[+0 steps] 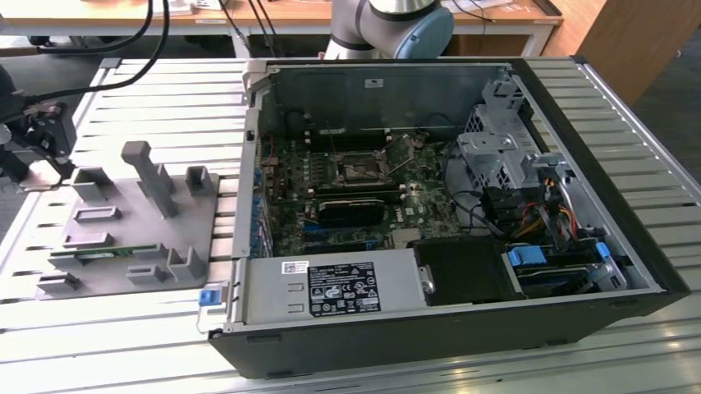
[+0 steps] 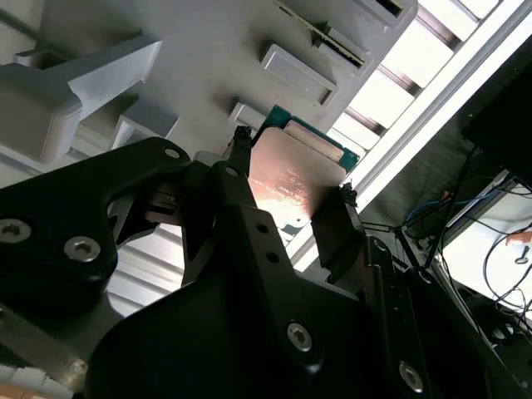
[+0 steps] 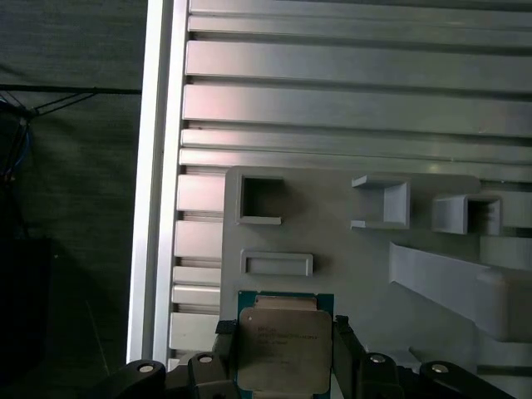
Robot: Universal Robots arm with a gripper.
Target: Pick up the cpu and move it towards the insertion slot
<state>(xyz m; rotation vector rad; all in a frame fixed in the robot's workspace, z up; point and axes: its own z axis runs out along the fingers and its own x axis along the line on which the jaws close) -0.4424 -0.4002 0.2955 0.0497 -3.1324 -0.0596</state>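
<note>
Both wrist views: gripper [image 3: 283, 326] fingers closed on opposite edges of the cpu [image 3: 283, 353], which is held above the grey fixture [image 3: 349, 249], not touching it. First wrist view shows the silver printed top. Second wrist view shows a pinkish reflective face with a green rim. Exterior view: insertion slot [image 1: 359, 170] lies inside the open computer case [image 1: 613, 164], walled on all sides and well apart from the fixture. Slatted table [image 1: 164, 90] lies between them.
</note>
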